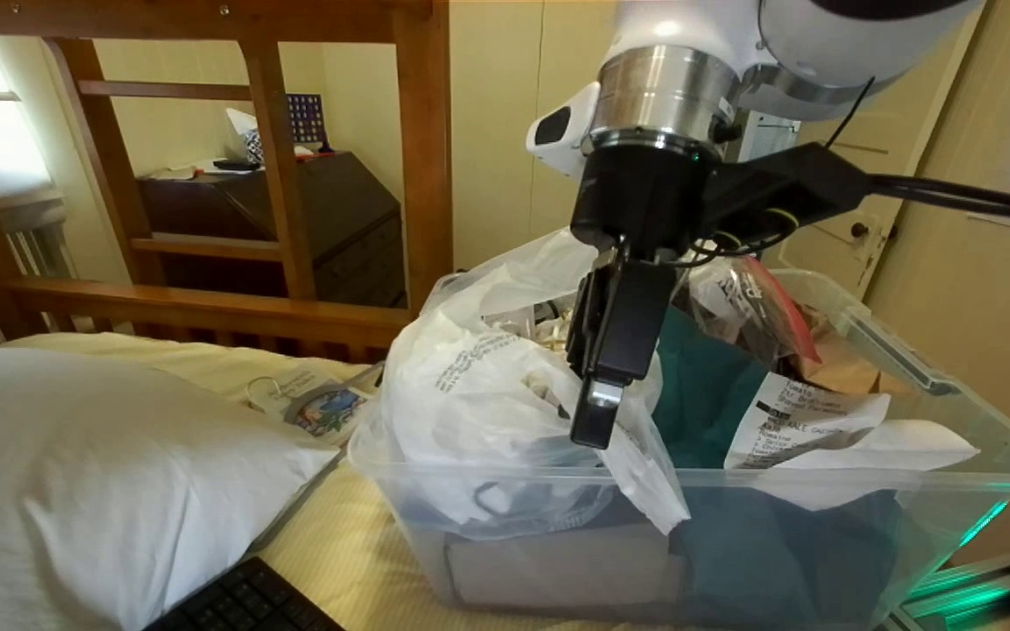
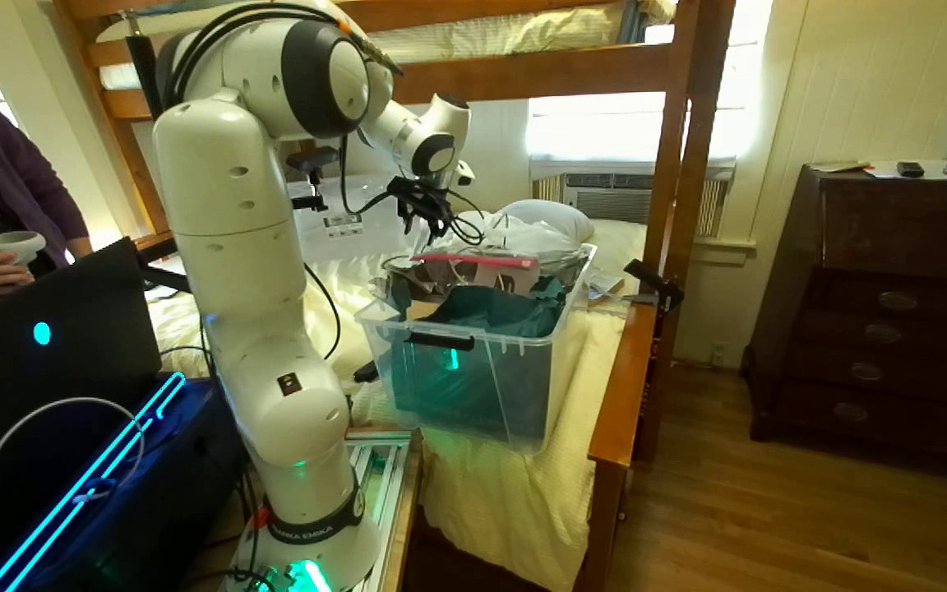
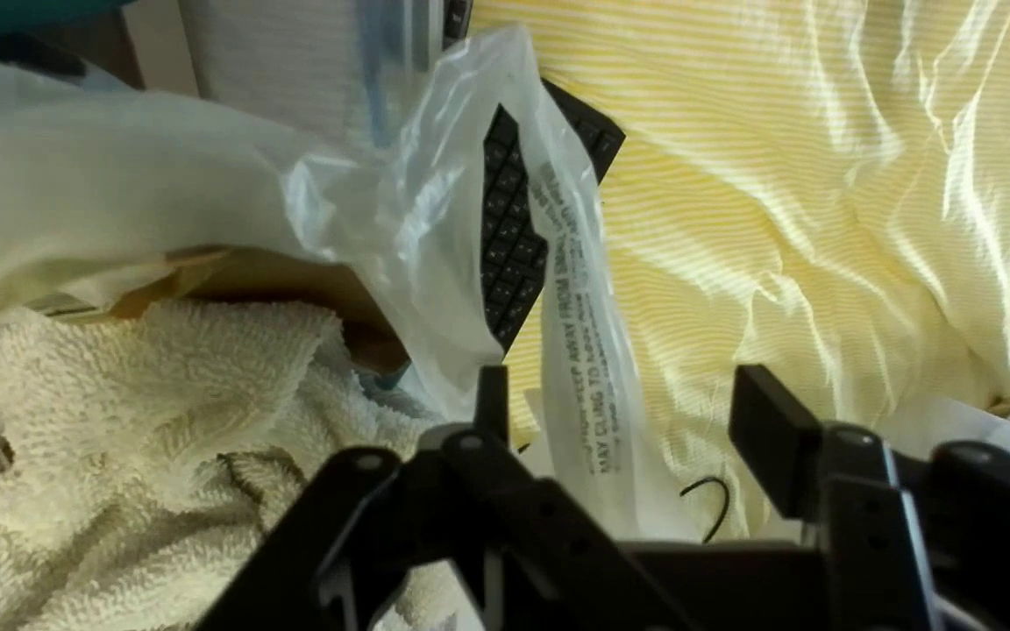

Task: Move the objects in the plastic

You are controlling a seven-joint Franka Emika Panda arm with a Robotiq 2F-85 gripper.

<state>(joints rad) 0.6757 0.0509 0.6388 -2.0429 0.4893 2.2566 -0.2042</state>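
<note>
The plastic, a crinkled white translucent bag [image 1: 479,386] with loop handles and printed text, sits in one end of the clear storage tub [image 2: 473,386]. The bag also shows in an exterior view [image 2: 535,234]. In the wrist view, a handle of the bag [image 3: 588,377] stretches between my fingers. A cream towel [image 3: 163,412] and a brown item [image 3: 286,282] show in the bag's mouth. My gripper [image 3: 619,407] is open, pointing down over the bag's edge. In an exterior view, the gripper [image 1: 597,407] overlaps the bag's near side; contact with it cannot be told.
The tub also holds teal cloth [image 1: 707,386], a printed receipt [image 1: 799,421] and a zip bag with a red edge [image 1: 755,302]. A white pillow [image 1: 119,473] and a black keyboard [image 1: 246,605] lie beside the tub on the bed. A person [image 2: 5,197] stands behind the arm.
</note>
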